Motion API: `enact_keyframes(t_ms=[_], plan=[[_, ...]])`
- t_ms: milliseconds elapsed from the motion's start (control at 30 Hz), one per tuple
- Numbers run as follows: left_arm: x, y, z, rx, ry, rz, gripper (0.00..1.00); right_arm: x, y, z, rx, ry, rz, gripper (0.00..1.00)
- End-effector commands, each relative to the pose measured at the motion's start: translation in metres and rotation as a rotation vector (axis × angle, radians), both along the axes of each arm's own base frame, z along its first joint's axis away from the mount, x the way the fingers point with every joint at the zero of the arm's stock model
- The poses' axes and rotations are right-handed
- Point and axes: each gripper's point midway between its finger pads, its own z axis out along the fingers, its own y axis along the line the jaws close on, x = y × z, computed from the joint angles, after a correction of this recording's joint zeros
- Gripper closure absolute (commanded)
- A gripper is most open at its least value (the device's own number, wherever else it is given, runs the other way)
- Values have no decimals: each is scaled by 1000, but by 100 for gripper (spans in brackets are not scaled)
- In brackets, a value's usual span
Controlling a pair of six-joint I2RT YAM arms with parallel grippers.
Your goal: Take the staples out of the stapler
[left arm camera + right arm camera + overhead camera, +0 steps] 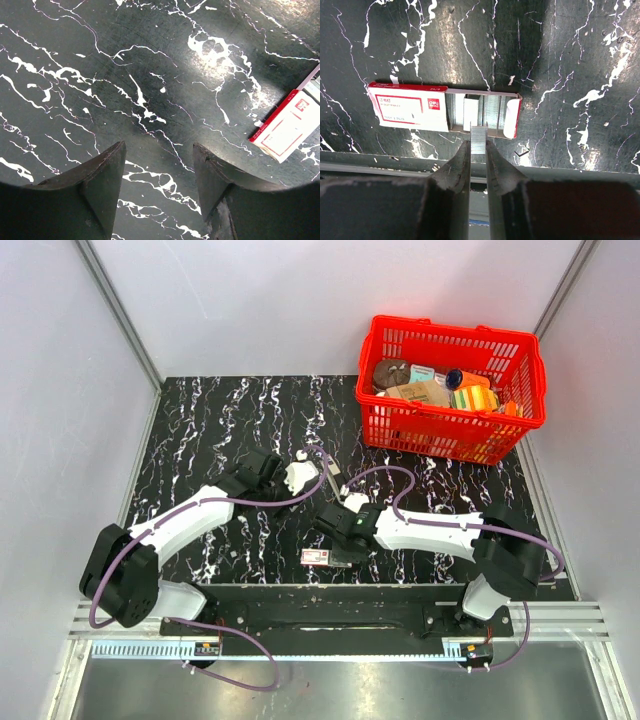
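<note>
The white stapler (300, 476) lies open on the black marbled table, just right of my left gripper (275, 478); it is out of both wrist views. My left gripper (159, 172) is open and empty above bare table. My right gripper (479, 146) is shut on a short silver strip of staples (479, 137), held just at the near edge of the open red-and-white staple box (410, 107). The box's slid-out tray (487, 110) holds more staple strips. In the top view the right gripper (337, 538) is right above the box (317, 557).
A red basket (452, 430) with several items stands at the back right. The table's front edge and metal rail (380, 162) run just under the right gripper. A loose staple (522, 151) lies near the box. The box also shows in the left wrist view (289, 127).
</note>
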Motion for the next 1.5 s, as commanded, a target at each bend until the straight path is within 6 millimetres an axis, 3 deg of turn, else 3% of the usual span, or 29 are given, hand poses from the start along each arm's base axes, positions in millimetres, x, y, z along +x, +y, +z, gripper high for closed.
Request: enact_keyframes(t_ms=[0, 933, 1467], plan=[[3, -8, 14, -34, -50, -16, 41, 4, -7, -6, -33, -28, -35, 100], [-2, -12, 25, -59, -50, -25, 41, 6, -15, -18, -93, -20, -18, 96], [-4, -16, 34, -86, -54, -28, 41, 12, -16, -18, -95, -31, -15, 88]])
